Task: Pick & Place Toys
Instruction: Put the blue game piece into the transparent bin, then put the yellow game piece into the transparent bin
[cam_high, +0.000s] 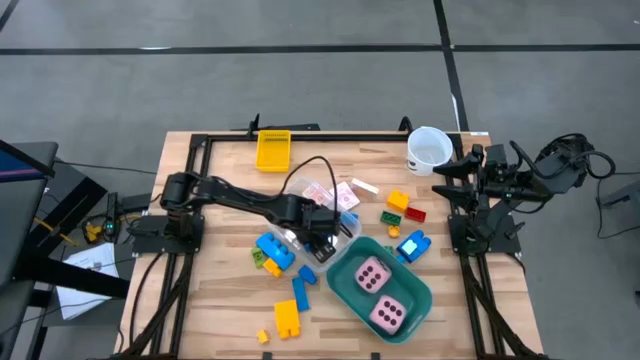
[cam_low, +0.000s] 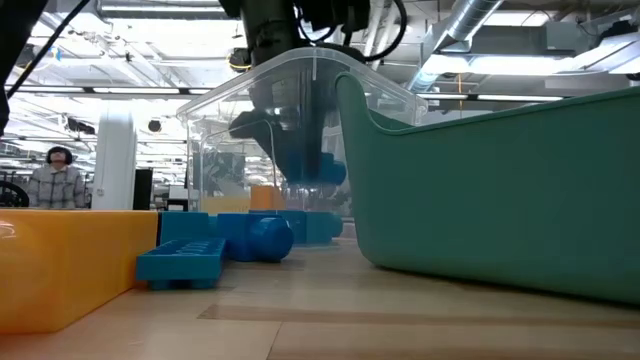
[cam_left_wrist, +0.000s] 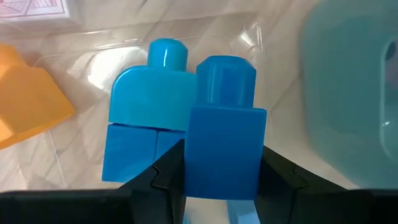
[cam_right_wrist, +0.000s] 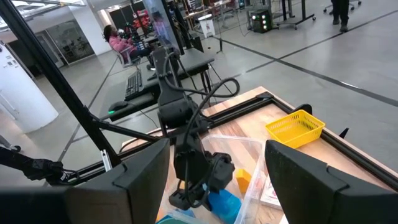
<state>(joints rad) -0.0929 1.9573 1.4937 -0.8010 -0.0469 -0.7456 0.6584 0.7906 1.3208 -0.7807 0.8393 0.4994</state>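
I have the left gripper (cam_high: 322, 235) out over the middle of the wooden table (cam_high: 200, 300), reaching down into a clear plastic container (cam_low: 300, 110) that sits just beside the teal plastic tub (cam_high: 410, 300). In the left wrist view its two dark fingers (cam_left_wrist: 283, 174) are clamped on the sides of a dark blue plastic building brick (cam_left_wrist: 224, 137) with one round stud on top. Right behind that brick, inside the clear container, stands a lighter blue rounded brick (cam_left_wrist: 152, 99), touching or nearly touching the held one; I cannot tell which. An orange brick (cam_left_wrist: 28, 106) lies off to one side of it, and pink-white cards (cam_high: 330, 193) lie near the container.

From the low view I see the gripper coming down into the clear container with the blue brick at its tips, and more blue bricks (cam_low: 215, 250) lie flat on the table in front of the container.

The teal tub holds two pink dark-dotted dice (cam_high: 380, 295), side by side. Loose toys lie around: a blue-and-green cluster (cam_high: 272, 252) near the left gripper, blue and yellow bricks (cam_high: 290, 310) near the front edge, yellow, red and green bricks (cam_high: 402, 208) towards the right arm, a blue brick (cam_high: 411, 245) just beside the tub. A yellow mesh basket (cam_high: 272, 150) and a white cup (cam_high: 429, 150) sit along the far edge.

The right gripper (cam_high: 447, 172) waits at the right edge near the white cup, its jaws standing apart with nothing between them.
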